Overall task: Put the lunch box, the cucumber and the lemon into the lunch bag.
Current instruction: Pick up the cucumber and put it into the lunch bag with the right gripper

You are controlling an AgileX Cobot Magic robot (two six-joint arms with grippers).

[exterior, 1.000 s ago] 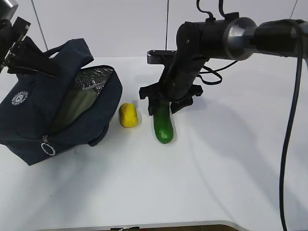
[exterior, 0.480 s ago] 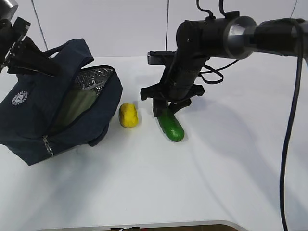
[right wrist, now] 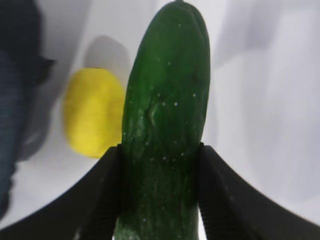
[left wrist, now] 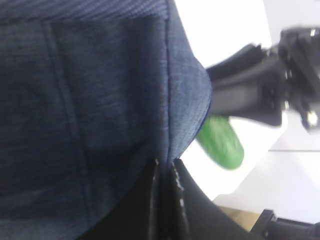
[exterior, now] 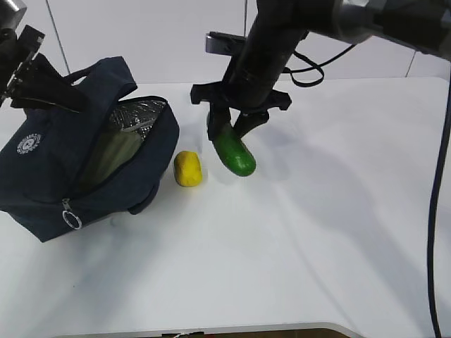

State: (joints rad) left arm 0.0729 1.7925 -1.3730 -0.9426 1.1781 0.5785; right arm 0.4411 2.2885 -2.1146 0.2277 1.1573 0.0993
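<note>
Green cucumber (exterior: 234, 153) now lifted off table (exterior: 317, 232), clamped in right hand (exterior: 237, 125).

Dark green cucumber (exterior: 235, 154), bright yellow lemon (exterior: 188, 169), navy lunch bag (exterior: 49, 169) lined in silver.

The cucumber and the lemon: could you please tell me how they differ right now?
The cucumber is dark green and long; the lemon is yellow, short and oval. The cucumber is clamped in the right gripper and hangs tilted, while the lemon lies untouched on the table. Both are outside the bag.
</note>
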